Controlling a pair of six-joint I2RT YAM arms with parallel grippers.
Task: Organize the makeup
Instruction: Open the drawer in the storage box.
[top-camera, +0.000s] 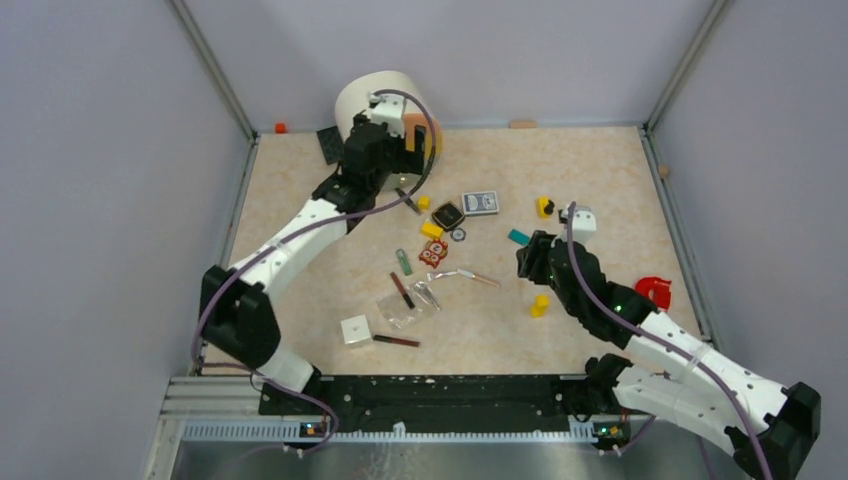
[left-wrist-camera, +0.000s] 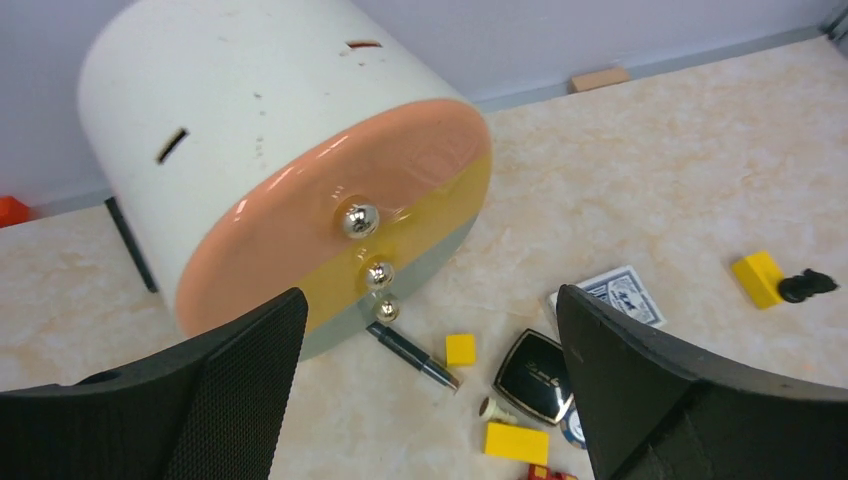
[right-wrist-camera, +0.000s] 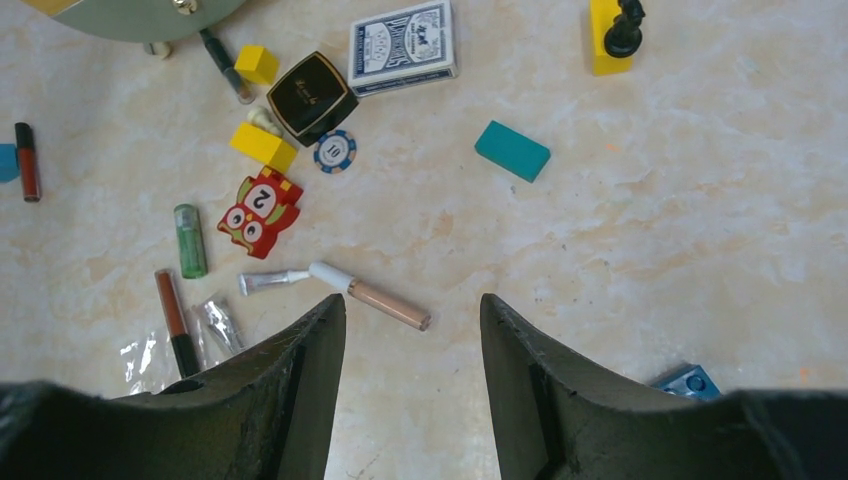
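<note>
Two agape: left pincer (left-wrist-camera: 430, 300), right pincer (right-wrist-camera: 412, 300); compact (right-wrist-camera: 311, 97) beside card deck (right-wrist-camera: 402, 47)

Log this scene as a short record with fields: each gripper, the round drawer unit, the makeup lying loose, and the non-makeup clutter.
Left gripper: open, facing the front of the round drawer unit
Right gripper: open, empty, white-capped tube just beyond its fingertips
Drawer unit: three drawers, peach, yellow, grey, all shut
Loose makeup: black compact, green tube, clear pouch
Clutter: deck of cards, teal block, poker chip
</note>
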